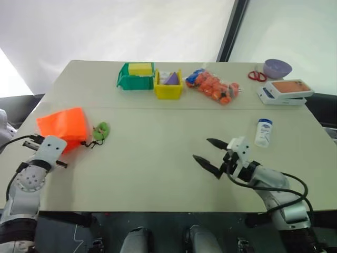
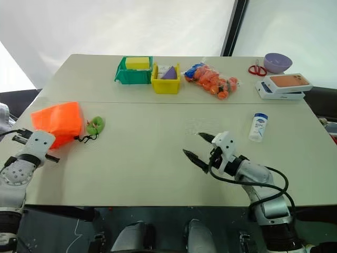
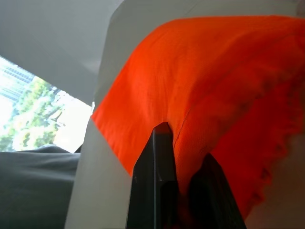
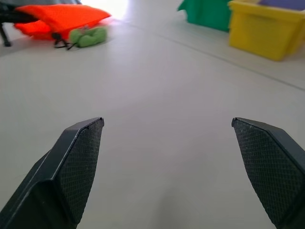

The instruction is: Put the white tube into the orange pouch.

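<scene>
- On the table (image 1: 158, 174), left eye view: orange pouch (image 1: 63, 125) lies near the left edge, green tassel (image 1: 101, 132) just beside it on its cord. Left gripper (image 1: 46, 145) sits at the pouch's near edge. White tube (image 1: 263, 133) stands upright, blue cap up, on the right side, well apart from the pouch.
- Same view: right gripper (image 1: 210, 155) hovers with fingers spread wide, nothing between them, pointing forward and toward the left. Tube sits off to its right and slightly farther out, so the jaws face away from it. Right arm is clearly the nearer one.
- Right eye view: same layout; tube's long axis vertical, near the right wrist housing but not touching.
- Left wrist view: the two black fingers (image 3: 157, 181) are closed together, pinching a fold of orange fabric at the pouch's edge.
- Right wrist view: right fingers (image 4: 71, 162) wide apart, empty, bare tabletop between; pouch and tassel far ahead, yellow bin (image 4: 264, 26) beyond.
- Judgement: right gripper likely needs to swing rightward to square up on the tube's sides.
</scene>
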Robot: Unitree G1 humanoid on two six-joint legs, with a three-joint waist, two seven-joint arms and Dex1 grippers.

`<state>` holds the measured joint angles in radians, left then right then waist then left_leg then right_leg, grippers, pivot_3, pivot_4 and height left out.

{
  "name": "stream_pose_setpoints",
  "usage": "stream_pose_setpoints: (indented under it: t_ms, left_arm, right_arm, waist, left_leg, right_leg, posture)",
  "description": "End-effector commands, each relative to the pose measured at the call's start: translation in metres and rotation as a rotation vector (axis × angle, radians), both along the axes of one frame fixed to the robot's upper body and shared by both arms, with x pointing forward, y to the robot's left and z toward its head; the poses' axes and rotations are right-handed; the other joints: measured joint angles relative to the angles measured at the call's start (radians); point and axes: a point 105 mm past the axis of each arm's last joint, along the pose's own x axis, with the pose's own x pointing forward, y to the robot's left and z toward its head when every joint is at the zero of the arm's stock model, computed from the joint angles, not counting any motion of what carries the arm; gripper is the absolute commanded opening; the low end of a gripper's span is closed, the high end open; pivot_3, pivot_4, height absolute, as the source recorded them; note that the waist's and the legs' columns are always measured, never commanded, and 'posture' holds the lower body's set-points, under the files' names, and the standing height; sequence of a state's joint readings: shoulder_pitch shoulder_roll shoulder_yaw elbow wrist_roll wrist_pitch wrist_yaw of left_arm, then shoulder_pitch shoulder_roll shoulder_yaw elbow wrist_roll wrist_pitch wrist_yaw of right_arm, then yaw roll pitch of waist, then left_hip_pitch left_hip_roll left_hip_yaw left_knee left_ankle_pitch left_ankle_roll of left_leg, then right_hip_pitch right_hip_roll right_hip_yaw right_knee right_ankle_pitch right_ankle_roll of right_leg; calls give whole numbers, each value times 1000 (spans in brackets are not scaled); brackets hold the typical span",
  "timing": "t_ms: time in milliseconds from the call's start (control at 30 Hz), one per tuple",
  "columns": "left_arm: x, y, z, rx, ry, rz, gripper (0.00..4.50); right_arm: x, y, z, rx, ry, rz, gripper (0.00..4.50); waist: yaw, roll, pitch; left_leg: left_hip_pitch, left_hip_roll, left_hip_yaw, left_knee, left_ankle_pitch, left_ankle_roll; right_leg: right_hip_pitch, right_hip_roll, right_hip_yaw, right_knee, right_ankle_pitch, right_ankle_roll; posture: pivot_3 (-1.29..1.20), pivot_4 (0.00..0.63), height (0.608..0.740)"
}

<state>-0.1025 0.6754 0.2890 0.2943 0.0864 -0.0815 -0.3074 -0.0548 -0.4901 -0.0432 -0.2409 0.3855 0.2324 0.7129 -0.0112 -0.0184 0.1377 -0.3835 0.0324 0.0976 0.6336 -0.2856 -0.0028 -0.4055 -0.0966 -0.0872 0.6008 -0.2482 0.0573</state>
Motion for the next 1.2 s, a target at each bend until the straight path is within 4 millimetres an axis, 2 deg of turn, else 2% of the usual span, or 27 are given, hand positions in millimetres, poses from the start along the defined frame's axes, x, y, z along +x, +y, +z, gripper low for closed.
stream_pose_setpoints:
  t_ms: [33, 67, 133, 267, 367, 433, 567, 767, 833, 900, 1000, 1133, 1200]
  left_arm:
    - [-2, -47, 16, -145, -4, -239, 32]
    - [-5, -58, 16, -172, 16, -290, 32]
    - [-8, -82, 16, -206, 61, -376, 32]
    - [-1, -112, 23, -239, 67, -441, 32]
    - [4, -136, 28, -264, 69, -487, 32]
    - [9, -167, 33, -296, 62, -545, 32]
    - [6, -216, 41, -353, 61, -659, 32]
    - [-14, -271, 56, -401, 64, -825, 32]
    - [-20, -270, 58, -418, 78, -833, 32]
    - [-26, -261, 55, -433, 102, -823, 32]
    - [-34, -238, 43, -437, 157, -790, 32]
    - [-46, -196, 12, -401, 286, -722, 32]
    - [-49, -188, 6, -389, 308, -710, 32]
  right_arm:
    - [13, -35, 24, -15, -93, -168, 4500]
    - [17, -44, 25, -17, -89, -211, 4500]
    - [26, -76, 29, -42, -94, -350, 4500]
    - [38, -123, 22, -130, -80, -572, 4500]
    - [44, -147, 17, -148, -58, -705, 4500]
    - [48, -163, 11, -113, -17, -806, 4500]
    - [54, -168, 2, -53, 26, -884, 4500]
    - [67, -163, -11, 11, 71, -952, 4500]
    - [69, -162, -13, 27, 76, -975, 4500]
    - [71, -163, -17, 40, 82, -1006, 4500]
    - [73, -164, -21, 61, 95, -1041, 4500]
    - [78, -167, -25, 98, 101, -1087, 4500]
    - [79, -167, -27, 116, 105, -1086, 4500]
  waist:
    - [-2, 0, 0]
    - [-2, 0, 0]
    - [-2, 0, 0]
    - [1, 1, 0]
    - [0, 2, 1]
    - [0, 2, 1]
    - [0, 2, 1]
    - [-2, 2, 2]
    - [-2, 2, 2]
    - [-2, 2, 2]
    - [-7, 3, 2]
    - [-6, 4, 3]
    - [-3, 4, 3]
  left_leg:
    - [0, 0, 0, 0, 0, 0]
    - [0, 0, 0, 0, 0, 0]
    - [0, 0, 1, 0, 1, 1]
    - [2, 0, 1, 1, 2, 2]
    - [7, 0, 3, 0, 3, 3]
    - [8, 0, 4, 1, 4, 5]
    - [8, 0, 5, 4, 4, 6]
    - [9, 1, 4, 8, 4, 6]
    - [9, 1, 4, 10, 4, 6]
    - [9, 2, 4, 11, 4, 6]
    - [9, 2, 4, 12, 4, 6]
    - [8, 3, 4, 12, 4, 6]
    - [8, 3, 4, 12, 4, 6]
  right_leg:
    - [0, 0, 0, 0, 0, 0]
    - [1, 0, 0, 0, 0, 0]
    - [1, 0, 0, 0, -1, -1]
    - [5, 0, 0, 2, -1, -2]
    - [10, 1, 0, 2, -1, -2]
    - [12, 1, 0, 2, -1, -2]
    - [13, 2, 0, 4, 1, 2]
    - [12, 4, 1, 12, 0, 6]
    - [12, 5, 1, 14, 0, 6]
    - [12, 5, 2, 14, 0, 6]
    - [12, 6, 3, 14, 0, 6]
    - [11, 7, 3, 14, -2, 2]
    - [11, 6, 3, 14, -3, 1]
  posture:
    - [0, 150, 740]
    - [0, 150, 740]
    - [0, 150, 740]
    - [0, 150, 740]
    - [0, 150, 740]
    - [0, 150, 740]
    - [0, 150, 740]
    - [0, 150, 740]
    - [0, 150, 740]
    - [0, 150, 740]
    - [0, 150, 740]
    - [0, 150, 740]
    - [0, 150, 740]
